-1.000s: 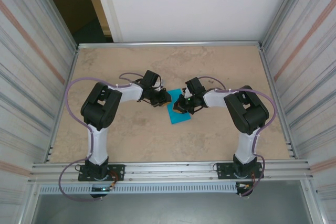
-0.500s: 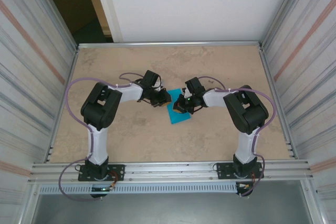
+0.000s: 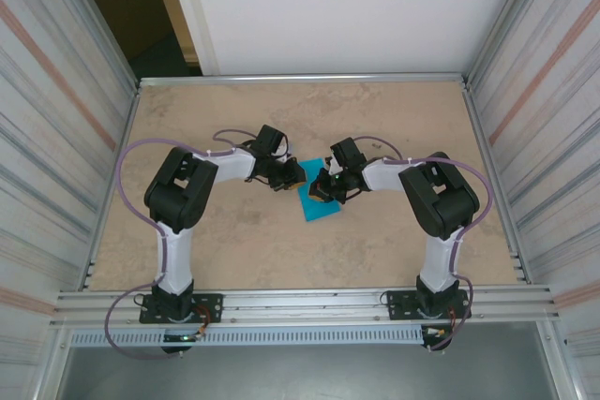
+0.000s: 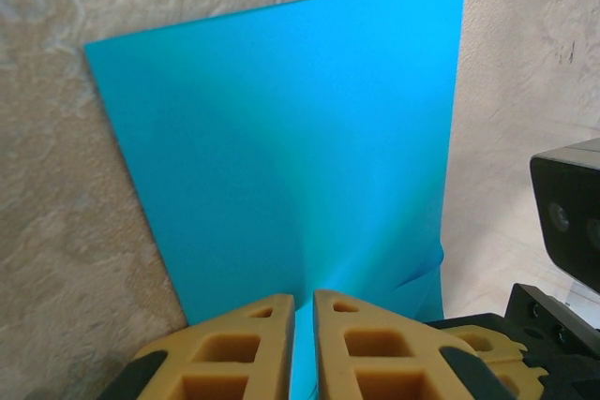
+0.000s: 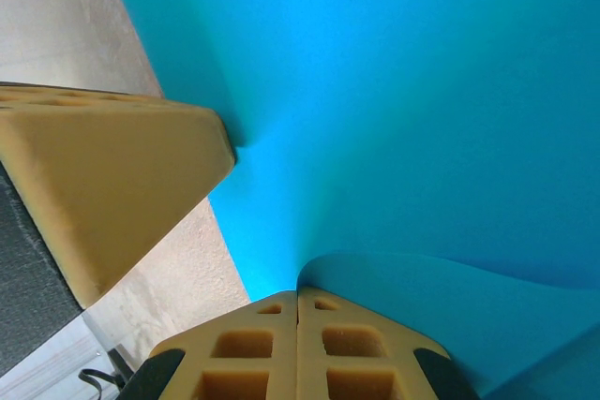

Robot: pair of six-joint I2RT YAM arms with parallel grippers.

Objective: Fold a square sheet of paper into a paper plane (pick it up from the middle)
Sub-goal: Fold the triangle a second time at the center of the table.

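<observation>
Turquoise sheet nipped at its middle by both grippers, side by side.
Tan fingers of the left gripper (image 4: 303, 299) stand almost together, leaving a hairline slot with the middle of the square sheet of paper (image 4: 281, 138) caught in it. The right gripper (image 5: 297, 295) has its fingers pressed flush, and a curled flap of the sheet rises straight from their seam, so it pinches the sheet just beside the left one. One left finger (image 5: 112, 185) touches the paper close to that curl. Beyond the pinches the sheet slopes away and lies on the mottled beige table (image 4: 525, 63), mid-table between the two arms in the overhead view, unfolded apart from the lifted middle.
</observation>
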